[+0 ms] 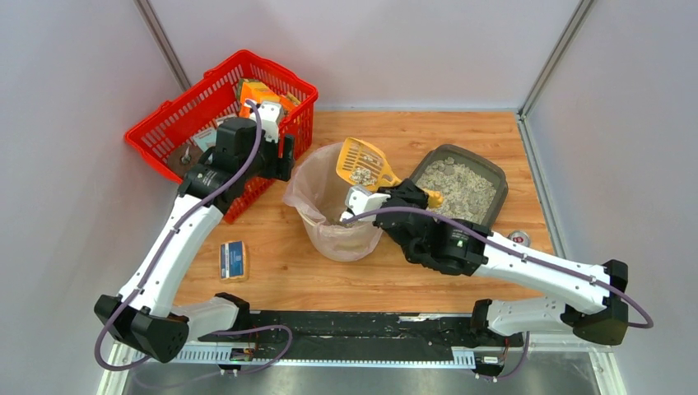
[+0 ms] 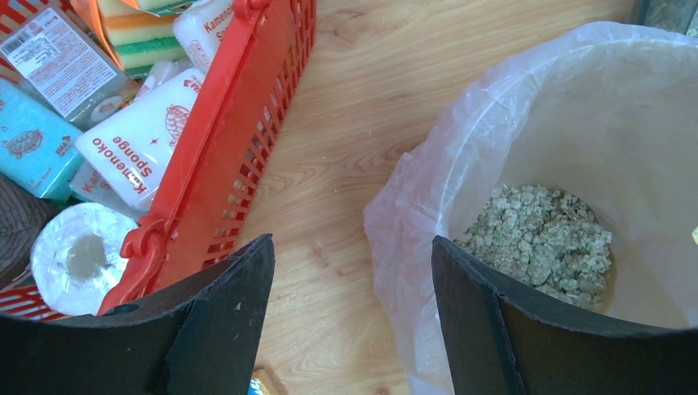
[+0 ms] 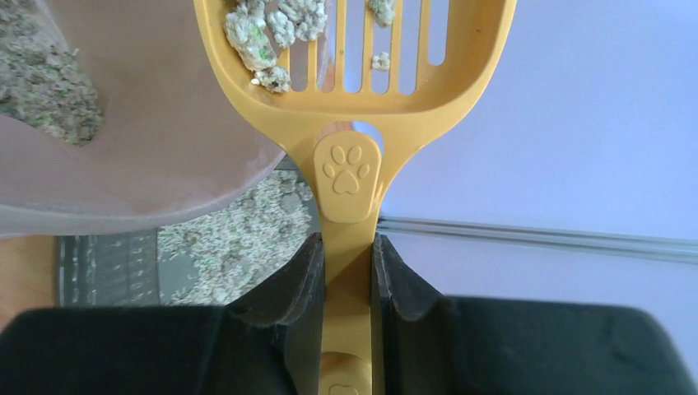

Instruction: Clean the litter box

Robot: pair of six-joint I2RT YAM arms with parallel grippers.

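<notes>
Top external view: a wooden tabletop (image 1: pixel 280 271) carries the whole job, with a red mesh basket (image 1: pixel 177 123) of household goods at its far left corner and the litter box (image 1: pixel 494 173) at the far right, just beside the right wall and next to the bin (image 1: pixel 325 234), a round tub lined with a clear bag in the middle. The dark tray holds a broad bed of pale gravelly litter, so plenty of sifting looks to be left. The right arm (image 1: pixel 527 267) reaches in from the near right edge, and the right jaws stand narrow, clamped on the handle of a yellow slotted scoop (image 1: pixel 362 163) raised over the far rim of the bin. The left arm (image 1: pixel 177 239) stretches toward the basket; the left jaws are spread wide and hold nothing, hanging above bare wood between basket and bin. Seen from the left wrist, a heap of greyish litter clumps (image 2: pixel 539 239) lies at the bottom of the bag, a sign that at least one load is already dumped. The right wrist view shows a few clumps (image 3: pixel 263 29) on the scoop's slots, not yet tipped out. By these signs the cleaning is under way but far from finished: this load must drop, and how much waste the tray still hides cannot be told. A small blue-and-yellow pack (image 1: pixel 234 259) lies on the wood near the left arm.
</notes>
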